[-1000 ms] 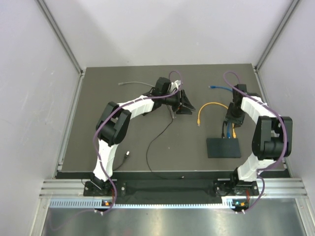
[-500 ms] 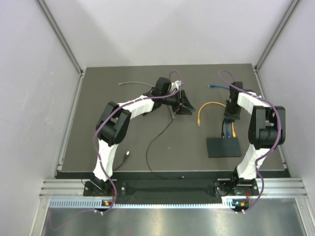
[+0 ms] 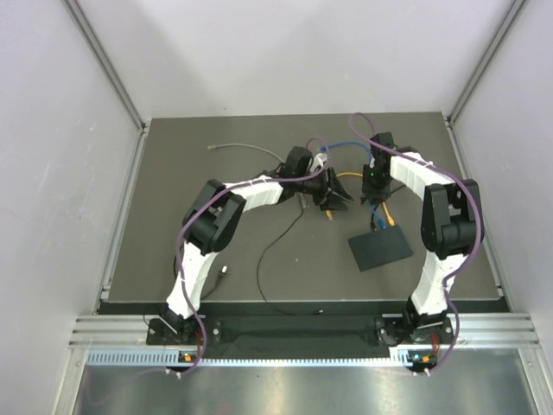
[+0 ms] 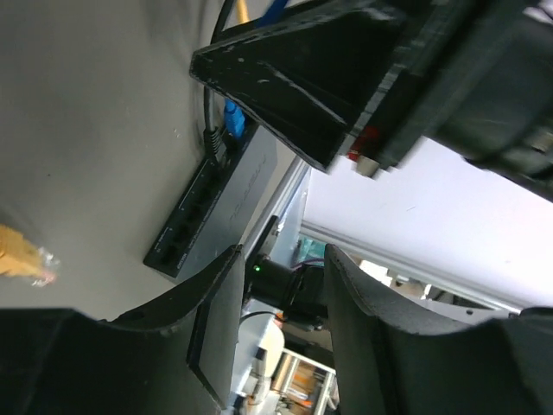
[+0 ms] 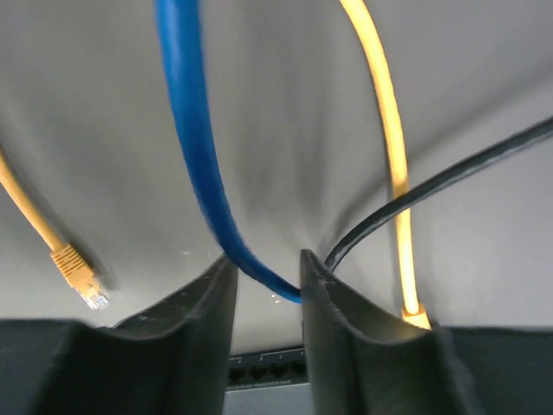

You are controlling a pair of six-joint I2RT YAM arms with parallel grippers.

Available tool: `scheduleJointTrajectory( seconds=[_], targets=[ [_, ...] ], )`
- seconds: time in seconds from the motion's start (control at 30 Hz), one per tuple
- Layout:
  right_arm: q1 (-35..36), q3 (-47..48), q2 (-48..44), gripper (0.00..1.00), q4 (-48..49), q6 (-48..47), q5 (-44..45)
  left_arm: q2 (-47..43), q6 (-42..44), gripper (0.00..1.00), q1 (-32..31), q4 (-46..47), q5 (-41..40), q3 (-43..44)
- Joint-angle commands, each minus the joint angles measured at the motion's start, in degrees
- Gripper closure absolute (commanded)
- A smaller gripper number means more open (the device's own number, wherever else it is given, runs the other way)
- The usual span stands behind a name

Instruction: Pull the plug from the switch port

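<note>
**Blue plug not yet out of the switch**

Top view: the switch (image 3: 378, 249) lies skewed. Your right gripper (image 3: 377, 203) hangs just past its port edge, with the left gripper (image 3: 335, 197) beside that.

Left wrist: here you can see the blue plug (image 4: 232, 118) seated in an end port. The left fingers (image 4: 216, 333) stand apart and empty.

Right wrist: the right fingers (image 5: 203, 316) are narrowly apart, and the blue cable (image 5: 194, 147) runs loose through the gap. Grip nearer the plug and pull straight away from the switch.
</note>
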Motion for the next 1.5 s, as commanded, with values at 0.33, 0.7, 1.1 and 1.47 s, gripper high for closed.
scheduleJointTrajectory(
  seconds=[0.33,0.7,1.1,1.47],
  targets=[
    [-4.68,-2.56,-11.42,0.47,-8.82,-0.20,2.34,8.92,-7.44,0.54,-4.91,6.46,-1.76,10.01],
    [-15.13,-16.98,-21.45,0.49,-7.42,-0.38,1.11,14.29,-4.88,0.54,-7.99,4.87,-2.99,15.12],
    [-19.27,-22.62,-22.33,0.52,-2.85,0.94,-1.88,18.34,-2.77,0.54,-9.22,5.83,-0.26,16.71],
    [-19.45,-20.78,-21.01,0.53,-3.90,0.32,3.13,20.36,-3.91,0.53,-10.10,9.25,-1.75,17.50]
  ],
)
